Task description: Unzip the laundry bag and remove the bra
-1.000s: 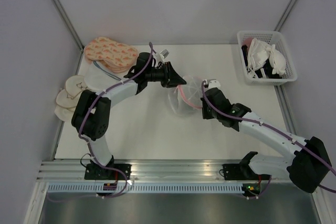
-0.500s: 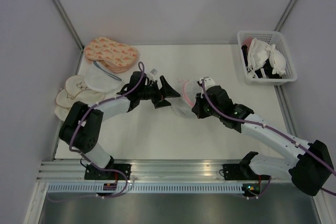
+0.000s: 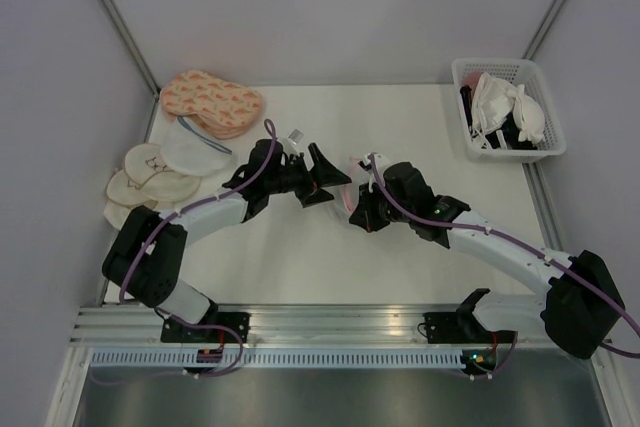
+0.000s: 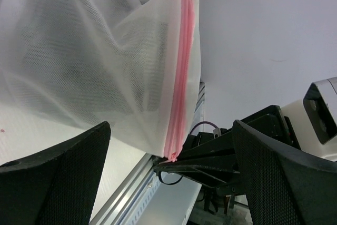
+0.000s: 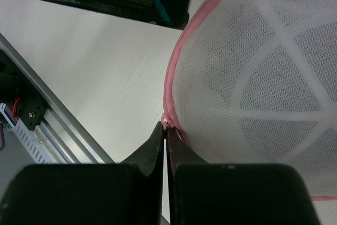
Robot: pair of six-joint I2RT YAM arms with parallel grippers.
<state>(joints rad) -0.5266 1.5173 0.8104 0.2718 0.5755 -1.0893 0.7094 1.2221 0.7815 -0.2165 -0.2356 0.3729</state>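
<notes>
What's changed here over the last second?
The left gripper let go of the laundry bag and opened wide. The right gripper stays shut on its pink zip rim, carrying it leftward and nearer. The basket and pads are unmoved.

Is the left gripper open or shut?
Open. The left gripper shows both fingers far apart in its wrist view, with nothing clamped between them.

Both arms reach inward to mid-table, the left gripper (image 3: 337, 175) spread wide and the right gripper (image 3: 358, 217) pinched tight.
</notes>
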